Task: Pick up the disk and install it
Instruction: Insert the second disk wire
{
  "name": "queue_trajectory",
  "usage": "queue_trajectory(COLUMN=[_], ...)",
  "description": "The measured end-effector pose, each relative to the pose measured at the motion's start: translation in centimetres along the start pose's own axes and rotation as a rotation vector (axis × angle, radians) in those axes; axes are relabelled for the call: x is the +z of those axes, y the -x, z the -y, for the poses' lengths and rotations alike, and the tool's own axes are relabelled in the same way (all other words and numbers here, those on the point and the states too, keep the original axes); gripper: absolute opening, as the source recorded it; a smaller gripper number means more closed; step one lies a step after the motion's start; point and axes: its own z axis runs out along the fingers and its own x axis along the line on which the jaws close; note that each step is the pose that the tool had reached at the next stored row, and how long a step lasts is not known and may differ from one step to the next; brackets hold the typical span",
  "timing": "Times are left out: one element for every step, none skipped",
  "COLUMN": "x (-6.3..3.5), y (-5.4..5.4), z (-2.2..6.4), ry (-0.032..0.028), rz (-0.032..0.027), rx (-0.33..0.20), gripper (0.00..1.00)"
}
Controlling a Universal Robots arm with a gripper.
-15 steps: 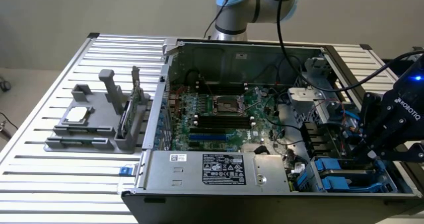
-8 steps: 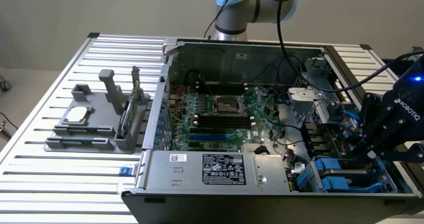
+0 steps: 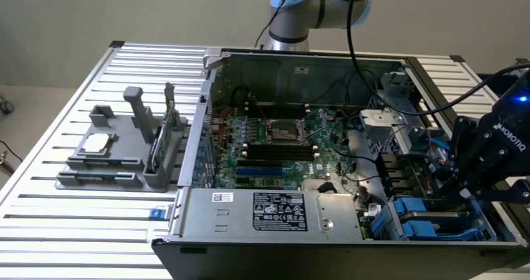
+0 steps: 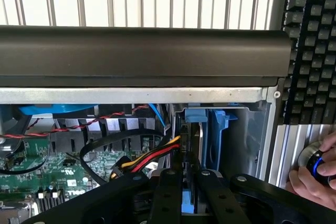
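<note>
installing step: gripper (image 4: 185, 182) is lowering the disk (image 4: 195, 145) edge-on into the blue drive bay (image 3: 431, 221).

nearest in the wrist view, the jaws are sitting narrowly apart, clamping the disk's upper edge, so it is hanging upright between them, inside the bay mouth. next it likely needs a straight push along the rails. beyond lies the case wall (image 4: 142, 59); a hand (image 4: 315, 174) is resting on a knob beside the case.

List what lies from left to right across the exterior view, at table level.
Grey plastic parts holder with a small square silver chip → green motherboard inside the open computer case → blue plastic drive carriers at the case's corner → black robot tool reaching down into the drive bay.
</note>
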Motion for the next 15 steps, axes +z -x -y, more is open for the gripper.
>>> queue_trajectory(x=[0.03,0.08,0.13,0.16,0.19,0.22,0.23,0.24,0.25,0.25,0.26,0.26,0.26,0.27,0.27], y=[-0.01,-0.01,-0.01,-0.02,-0.02,-0.02,-0.02,-0.02,-0.02,-0.02,-0.02,-0.02,-0.02,-0.01,0.00], z=[-0.01,-0.01,-0.02,-0.03,-0.03,-0.01,0.00,0.01,0.01,0.01,0.02,0.02,0.02,0.02,0.02], ry=[0.0000,0.0000,0.0000,0.0000,0.0000,0.0000,0.0001,0.0001,0.0001,0.0001,0.0001,0.0000,0.0000,0.0000,0.0000], rz=[0.0000,0.0000,-0.0001,0.0000,0.0002,0.0002,0.0002,0.0002,0.0000,-0.0002,-0.0003,-0.0004,-0.0004,-0.0005,-0.0005], rx=[0.000,0.000,0.000,0.000,0.000,0.000,0.000,0.000,0.000,0.000,0.000,0.000,0.000,0.000,-0.001], gripper=[0.16,0.16,0.16,0.16,0.16,0.16,0.16,0.16,0.16,0.16,0.16,0.16,0.16,0.16,0.16])
